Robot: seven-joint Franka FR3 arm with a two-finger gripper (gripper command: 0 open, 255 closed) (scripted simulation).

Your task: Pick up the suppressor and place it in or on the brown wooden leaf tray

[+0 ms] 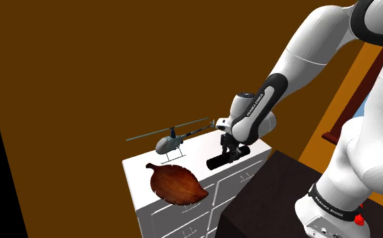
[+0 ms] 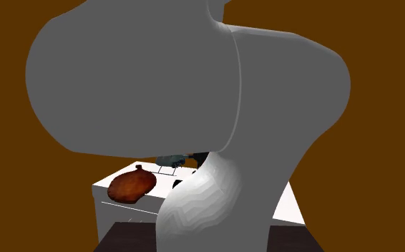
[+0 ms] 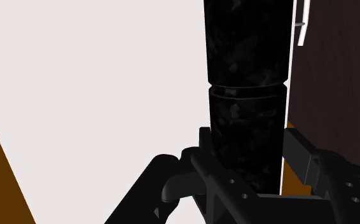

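Clearly the suppressor (image 1: 227, 159), a black cylinder with a stepped ring round its body, sits clasped in the gripper (image 1: 229, 153). In the wrist view the two black fingers (image 3: 306, 156) press against either side of the suppressor (image 3: 245, 95), parted only by its width, with the gripper (image 3: 249, 153) gripping near the middle and the tube running up the picture toward the camera. In the shoulder view it lies tilted, its lower end pointing toward eight o'clock. It is over the white dresser (image 1: 197, 153), close to the edge that faces the stand; whether it touches the top I cannot tell.

From the suppressor, the brown leaf tray (image 1: 176, 184) lies at about eight o'clock in the shoulder view, flat on the dresser top and apart from the tube. A small grey toy helicopter (image 1: 171, 142) stands at about ten o'clock, just beyond the tray. The dark stand (image 1: 271, 196) sits at about four o'clock, beside the dresser.

In the second exterior view the grey arm (image 2: 194, 86) looms in front, and the tray (image 2: 132, 185) lies at about eight o'clock from the helicopter (image 2: 174, 160). Brown walls stand behind.
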